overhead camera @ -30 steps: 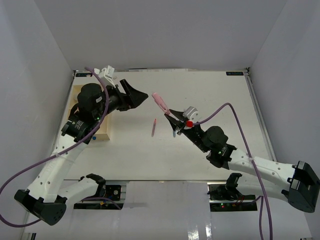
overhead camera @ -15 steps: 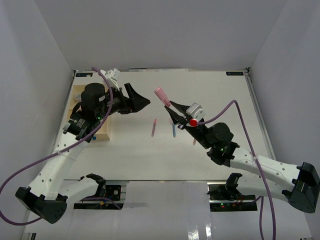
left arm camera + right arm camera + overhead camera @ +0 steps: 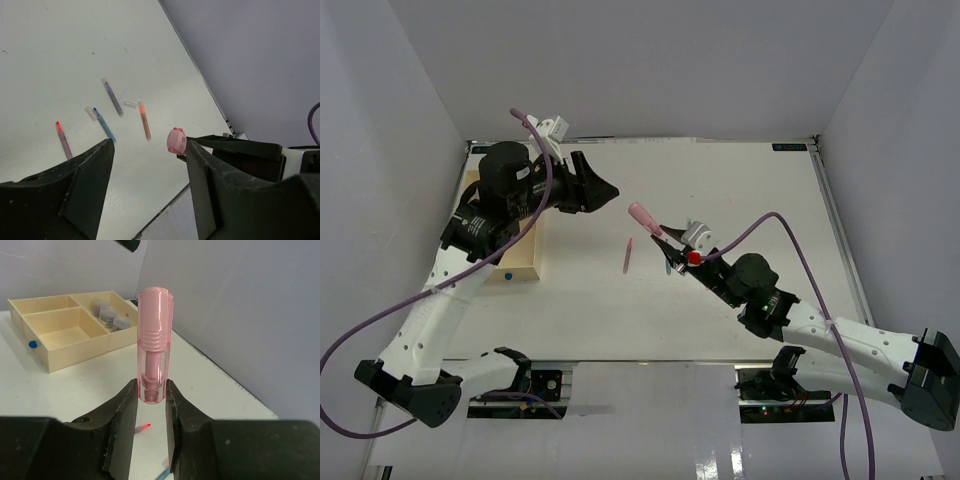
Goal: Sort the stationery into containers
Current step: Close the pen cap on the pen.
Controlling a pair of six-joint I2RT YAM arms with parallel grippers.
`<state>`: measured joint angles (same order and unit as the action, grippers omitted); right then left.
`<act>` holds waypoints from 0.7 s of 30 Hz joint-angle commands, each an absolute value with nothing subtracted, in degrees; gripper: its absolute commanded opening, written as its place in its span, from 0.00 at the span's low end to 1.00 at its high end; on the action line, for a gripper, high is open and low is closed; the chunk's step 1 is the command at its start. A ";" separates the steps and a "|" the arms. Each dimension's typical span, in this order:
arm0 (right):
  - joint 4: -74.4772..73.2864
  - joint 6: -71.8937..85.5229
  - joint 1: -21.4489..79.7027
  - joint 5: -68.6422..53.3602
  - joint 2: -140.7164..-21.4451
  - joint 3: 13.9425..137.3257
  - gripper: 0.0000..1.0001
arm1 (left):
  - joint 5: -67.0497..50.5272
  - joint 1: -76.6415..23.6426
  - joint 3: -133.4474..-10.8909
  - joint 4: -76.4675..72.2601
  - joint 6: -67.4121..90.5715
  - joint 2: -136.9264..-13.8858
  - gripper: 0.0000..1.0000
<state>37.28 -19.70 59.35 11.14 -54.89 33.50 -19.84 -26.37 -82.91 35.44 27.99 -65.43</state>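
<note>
pink pen (image 3: 154, 347) pinched upright, tray (image 3: 75, 330) behind

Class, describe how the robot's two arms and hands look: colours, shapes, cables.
The left arm and right arm have white lower links and black upper joints. The left hand and right hand each have two black tapered fingers, a white camera block behind. A purple cable loops along each arm.

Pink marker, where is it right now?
The pink marker is pinched in the right gripper above the middle of the table. In the top view, a thin pink pen lies just below-left of it.
</note>
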 commanded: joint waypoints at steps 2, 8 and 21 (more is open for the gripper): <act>34.46 -19.42 59.33 8.09 -53.35 33.40 0.13 | -25.21 -26.19 -85.52 39.28 23.30 -67.84 0.65; 32.43 -19.95 59.33 5.89 -53.70 34.36 0.13 | -29.70 -26.19 -88.32 42.36 21.36 -72.33 0.61; 32.52 -20.74 59.33 5.63 -56.07 36.21 0.12 | -35.95 -26.19 -89.65 46.67 19.16 -75.50 0.52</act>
<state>30.81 -19.99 59.33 5.96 -55.90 33.23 -33.43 -26.35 -87.29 45.12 20.69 -76.36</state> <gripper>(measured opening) 0.314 0.520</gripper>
